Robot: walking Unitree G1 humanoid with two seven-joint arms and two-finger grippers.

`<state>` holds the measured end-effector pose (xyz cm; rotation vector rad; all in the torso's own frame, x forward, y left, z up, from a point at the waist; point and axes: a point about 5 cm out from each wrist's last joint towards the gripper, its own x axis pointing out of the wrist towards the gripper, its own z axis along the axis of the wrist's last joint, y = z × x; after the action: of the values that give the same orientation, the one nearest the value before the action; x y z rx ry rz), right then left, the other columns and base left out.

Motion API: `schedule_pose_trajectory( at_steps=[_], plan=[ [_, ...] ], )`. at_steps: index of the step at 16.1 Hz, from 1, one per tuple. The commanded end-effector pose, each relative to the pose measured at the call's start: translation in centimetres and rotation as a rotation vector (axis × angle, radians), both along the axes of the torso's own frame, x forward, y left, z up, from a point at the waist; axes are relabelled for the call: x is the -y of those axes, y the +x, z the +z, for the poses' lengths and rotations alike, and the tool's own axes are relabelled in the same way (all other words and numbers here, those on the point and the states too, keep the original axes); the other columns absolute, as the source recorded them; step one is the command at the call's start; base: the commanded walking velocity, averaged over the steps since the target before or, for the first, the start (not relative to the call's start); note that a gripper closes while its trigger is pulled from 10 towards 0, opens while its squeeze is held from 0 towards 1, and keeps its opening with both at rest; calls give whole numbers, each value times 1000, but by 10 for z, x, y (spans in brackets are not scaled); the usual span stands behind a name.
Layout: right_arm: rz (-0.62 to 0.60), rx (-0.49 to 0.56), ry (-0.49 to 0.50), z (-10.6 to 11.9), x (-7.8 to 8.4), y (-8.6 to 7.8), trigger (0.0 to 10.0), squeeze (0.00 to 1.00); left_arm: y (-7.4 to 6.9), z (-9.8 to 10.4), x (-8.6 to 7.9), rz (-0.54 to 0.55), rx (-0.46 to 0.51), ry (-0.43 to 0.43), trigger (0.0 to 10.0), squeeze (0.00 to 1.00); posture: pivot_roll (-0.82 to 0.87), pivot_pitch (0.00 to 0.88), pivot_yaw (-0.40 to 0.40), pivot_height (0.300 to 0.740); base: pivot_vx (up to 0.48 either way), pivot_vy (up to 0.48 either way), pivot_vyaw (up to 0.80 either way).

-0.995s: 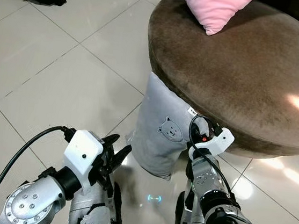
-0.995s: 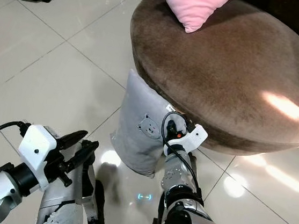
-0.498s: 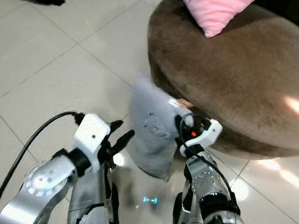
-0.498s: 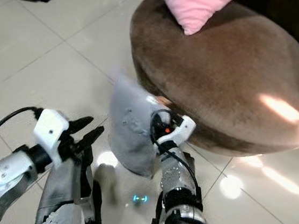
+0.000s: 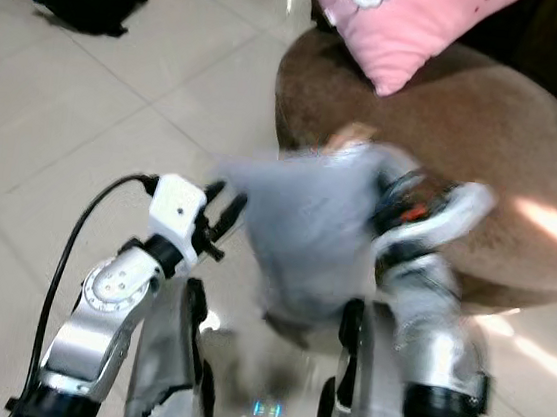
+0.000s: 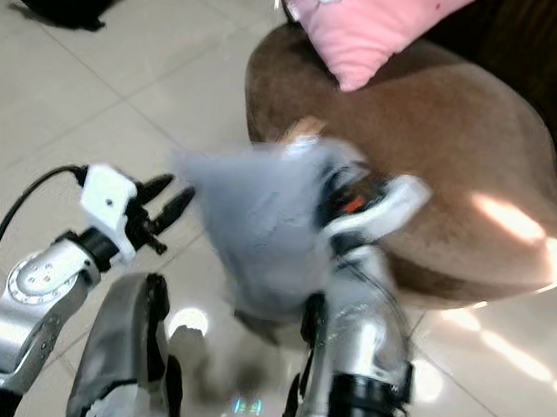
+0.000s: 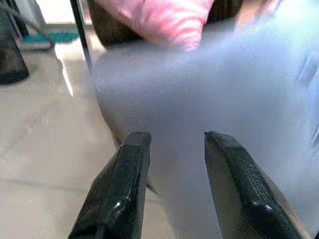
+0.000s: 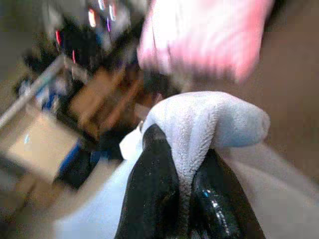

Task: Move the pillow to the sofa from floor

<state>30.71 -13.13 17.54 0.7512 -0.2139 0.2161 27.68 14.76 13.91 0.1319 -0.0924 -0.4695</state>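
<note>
Lifted clear of the tiled floor point(image 5: 54, 143) since a second ago, the grey pillow point(image 5: 307, 222) is now seen blurred in the air at the front edge of the brown sofa point(image 5: 494, 173), level with its seat. It is clenched at an upper fold by the right tool point(image 8: 182, 194), a pinch that lets the body hang free for swinging over the cushion. The left tool point(image 7: 174, 164) is held just beside the pillow with fingers parted, apparently ready to steady it. A pink pillow point(image 5: 410, 22) lies further back on the seat. The pinched terry fold is shown closely by the right wrist view, whereas the head views give only motion blur.
</note>
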Motion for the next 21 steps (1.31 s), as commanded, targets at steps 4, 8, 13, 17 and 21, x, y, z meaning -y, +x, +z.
schedule_pose_trajectory(
  at_steps=[4,8,13,17,21],
  plan=[
    [-310,86,-19,61,44,0,10000,0,11,0,0,-9,83,-24,10000,0,-8,45,12,503,0,0,0],
    [-421,26,-152,56,59,-7,10000,0,20,-5,-2,45,91,12,10000,0,-12,33,12,533,0,0,0],
    [-410,-8,-167,53,51,-4,10000,0,-2,35,6,36,200,70,10000,0,-12,8,9,583,0,0,0],
    [-407,-21,-193,52,47,0,10000,0,-3,28,13,52,180,66,10000,0,-11,4,7,618,0,0,0],
    [-351,-5,-272,53,36,2,10000,0,-3,29,3,103,173,85,10000,0,-8,7,-1,653,0,0,0]
  ],
)
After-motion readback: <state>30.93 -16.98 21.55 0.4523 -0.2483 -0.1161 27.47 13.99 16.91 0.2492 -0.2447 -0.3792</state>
